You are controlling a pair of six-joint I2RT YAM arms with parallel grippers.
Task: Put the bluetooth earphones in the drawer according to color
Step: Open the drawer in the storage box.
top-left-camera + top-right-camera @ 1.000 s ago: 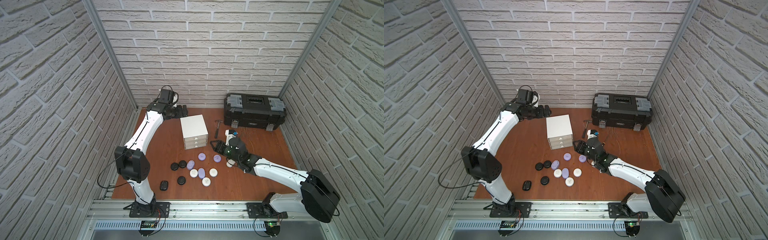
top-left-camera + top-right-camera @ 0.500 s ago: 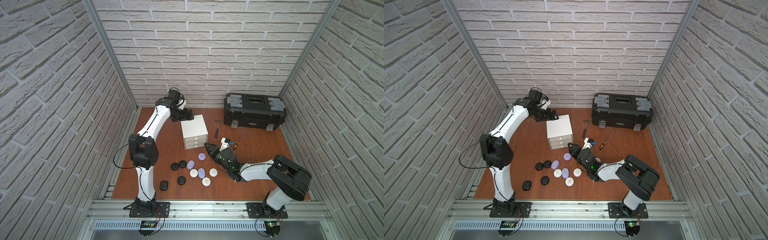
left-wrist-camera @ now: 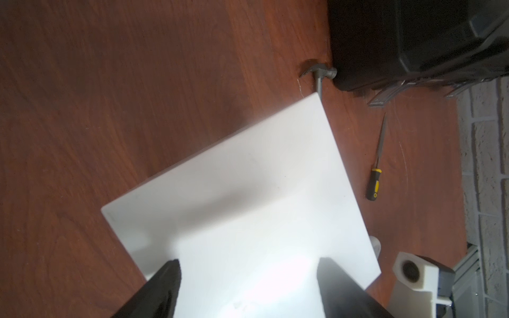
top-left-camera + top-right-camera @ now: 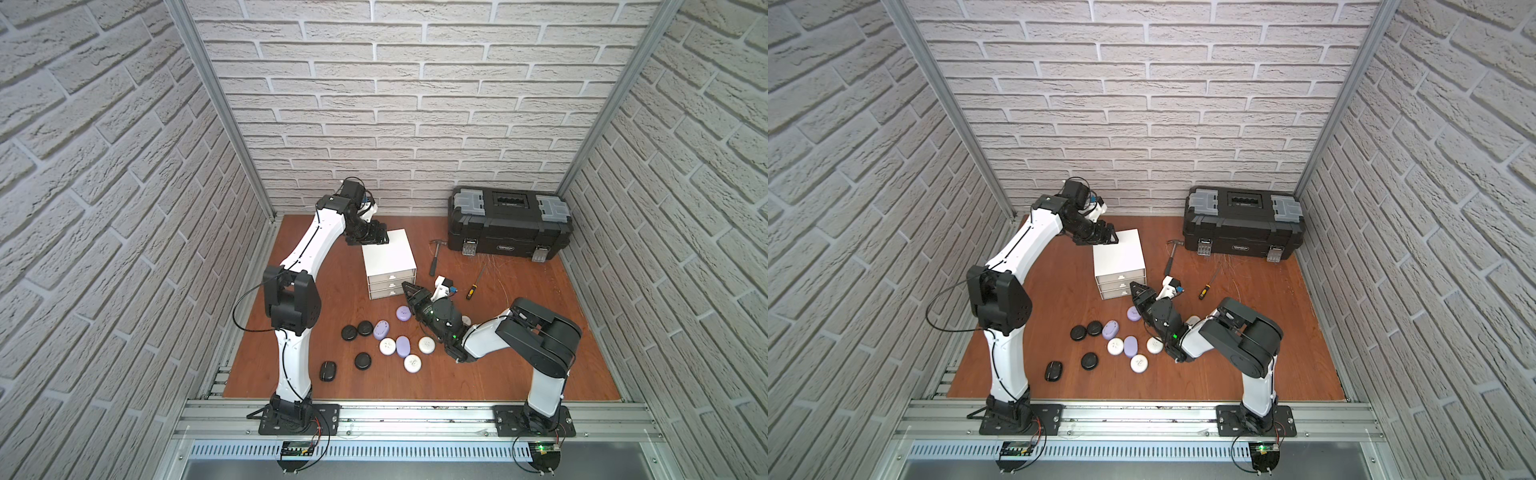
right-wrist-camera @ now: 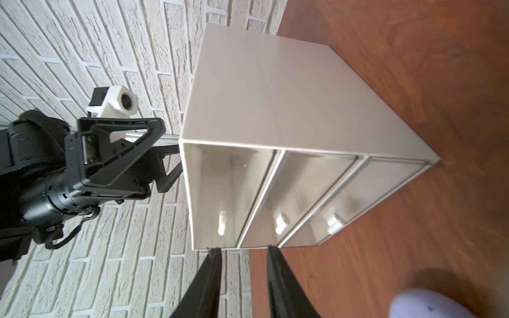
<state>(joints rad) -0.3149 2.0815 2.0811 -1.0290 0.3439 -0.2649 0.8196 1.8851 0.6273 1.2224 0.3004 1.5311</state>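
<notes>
- The drawer [image 4: 388, 257] is a small white cube with a smooth matte top. Its front has 3 clear-plastic trays stacked one above another, each with a small white pull [image 5: 282, 220], and all 3 sit flush.
- The left gripper [image 3: 248, 264] hangs over the cube's top near the rear edge. Its black fingers are spread wide with nothing between them, and I cannot tell whether they touch the top.
- The right gripper [image 5: 243, 264] points at the cube's front. Only a narrow gap shows between its tapered black fingers, which are empty, and the tips stop just short of the front edge.
- The bluetooth earphones [image 4: 387, 346] lie loose on the table [image 4: 519, 365] in front of the cube. They are smooth pebble cases: 4 black [image 4: 363, 360], 4 lavender [image 4: 381, 330] and 4 white.
- The white lids carry a faint grey mark, too small to read.
- The table is red-brown wood grain.
- A black toolbox [image 4: 509, 226] with grey latches stands at the back wall, and its front label is unreadable.
- A hammer [image 4: 436, 257] and a screwdriver [image 3: 374, 184] with a yellow-and-black handle lie between the toolbox and the cube.
</notes>
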